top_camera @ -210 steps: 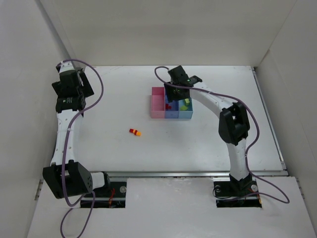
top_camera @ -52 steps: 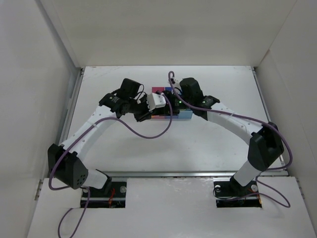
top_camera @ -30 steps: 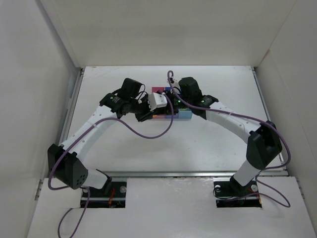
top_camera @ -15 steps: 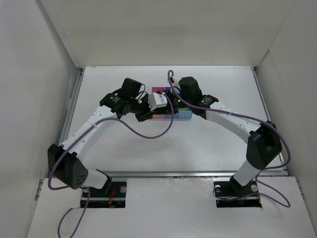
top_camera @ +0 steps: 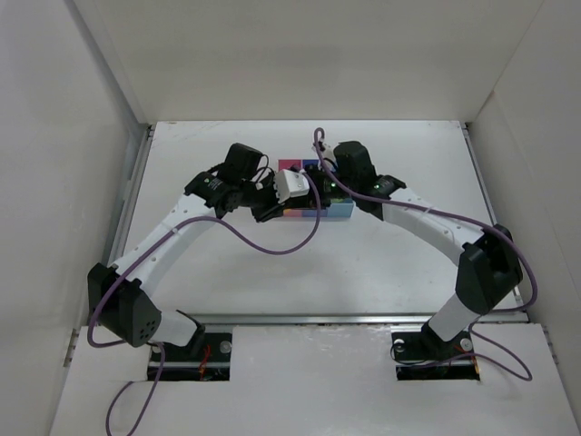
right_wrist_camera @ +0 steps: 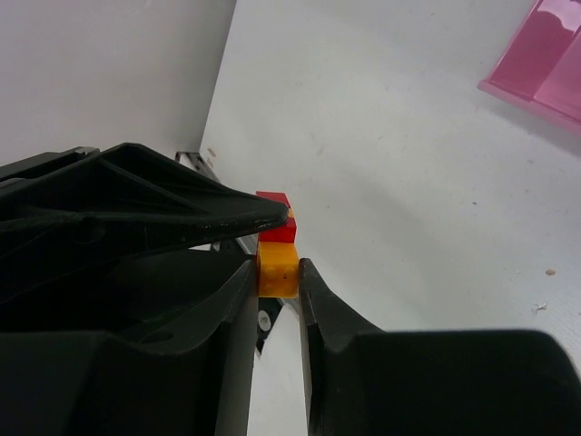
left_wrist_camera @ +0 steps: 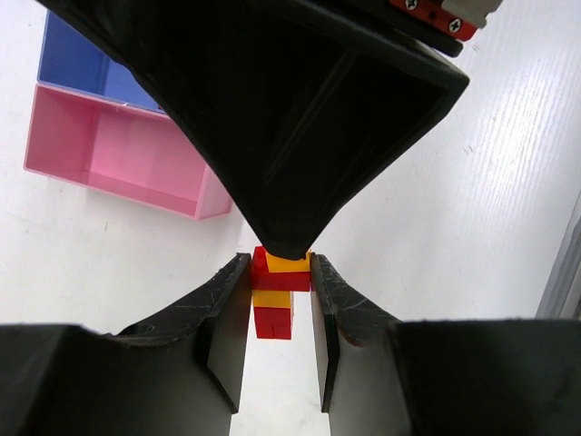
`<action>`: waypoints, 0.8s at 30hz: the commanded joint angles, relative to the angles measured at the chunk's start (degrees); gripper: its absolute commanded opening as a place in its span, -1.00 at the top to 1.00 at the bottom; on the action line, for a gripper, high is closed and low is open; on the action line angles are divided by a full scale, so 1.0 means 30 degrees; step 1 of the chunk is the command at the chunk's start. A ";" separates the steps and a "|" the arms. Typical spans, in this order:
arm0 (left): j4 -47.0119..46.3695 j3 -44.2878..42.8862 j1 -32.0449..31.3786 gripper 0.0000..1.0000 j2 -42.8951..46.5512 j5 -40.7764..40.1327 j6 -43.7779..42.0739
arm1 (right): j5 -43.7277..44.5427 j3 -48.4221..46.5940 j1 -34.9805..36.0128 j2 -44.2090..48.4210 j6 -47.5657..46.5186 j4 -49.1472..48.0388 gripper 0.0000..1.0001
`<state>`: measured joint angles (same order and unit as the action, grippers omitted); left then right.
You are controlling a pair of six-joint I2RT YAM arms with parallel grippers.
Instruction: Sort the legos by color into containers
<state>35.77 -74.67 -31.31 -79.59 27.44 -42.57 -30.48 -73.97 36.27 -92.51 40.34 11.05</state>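
Left wrist: my left end effector [left_wrist_camera: 277, 311] is clamped on a red-and-orange lego stack [left_wrist_camera: 274, 307], near the pink container [left_wrist_camera: 109, 154], over the white surface [left_wrist_camera: 454, 182].

Right wrist: my right end effector [right_wrist_camera: 277, 274] pinches the stack's orange end brick [right_wrist_camera: 278, 263].

Top: both meet at the containers [top_camera: 338, 211].

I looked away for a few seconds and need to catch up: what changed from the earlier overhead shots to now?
The red-and-orange lego stack has left the table: the left gripper swung in from the far left and clamps it, and the right gripper grips its orange end, near the tray. The tray has not moved; over the last two seconds both arms barely shifted.
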 commanded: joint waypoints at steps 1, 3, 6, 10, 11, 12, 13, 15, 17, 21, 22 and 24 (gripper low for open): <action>0.0206 0.0136 0.0124 0.80 0.0808 -0.0007 0.0390 | -0.0122 0.0166 -0.0489 0.0866 -0.0467 -0.0724 1.00; 0.0206 0.0136 0.0124 0.80 0.0808 -0.0007 0.0564 | -0.0123 0.0166 -0.0489 0.0866 -0.0467 -0.0724 1.00; 0.0206 0.0136 0.0124 0.80 0.0808 -0.0007 0.0566 | -0.0299 0.0166 -0.0489 0.0866 -0.0467 -0.0724 1.00; 0.0030 0.0575 0.0124 0.80 0.0808 -0.0181 0.0771 | -0.0299 0.0369 -0.0694 0.1420 -0.0467 -0.0724 1.00; 0.0030 0.0836 0.0124 0.80 0.0808 -0.0385 0.0945 | -0.0299 0.0371 -0.0694 0.1422 -0.0467 -0.0724 1.00; -0.0231 0.0839 0.0124 0.80 0.0808 -0.0387 0.0947 | -0.0299 0.0371 -0.0897 0.1422 -0.0467 -0.0724 1.00; -0.0233 0.1071 0.0124 0.80 0.0808 -0.0561 0.1121 | -0.0299 0.0371 -0.0899 0.1422 -0.0467 -0.0724 1.00; -0.0702 0.1073 0.0124 0.80 0.0808 -0.0737 0.1412 | -0.0502 0.0547 -0.0899 0.1422 -0.0467 -0.0724 1.00; -0.0878 0.1073 0.0124 0.80 0.0808 -0.0739 0.1620 | -0.0504 0.0779 -0.0899 0.1422 -0.0467 -0.0724 1.00; -0.0878 0.1334 0.0124 0.82 0.0632 -0.0565 0.2001 | -0.0123 0.0986 -0.1075 0.1803 -0.0291 -0.0724 1.00; -0.0878 0.1337 0.0124 0.83 0.0632 -0.0563 0.2001 | -0.0123 0.0986 -0.1249 0.1803 -0.0291 -0.0724 1.00; -0.0878 0.1774 0.0124 0.83 0.0808 -0.0563 0.2001 | -0.0123 0.1162 -0.1251 0.2006 -0.0291 -0.0724 1.00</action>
<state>32.12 -71.02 -31.18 -79.11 26.06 -37.80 -31.27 -71.07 33.26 -89.54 40.27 11.07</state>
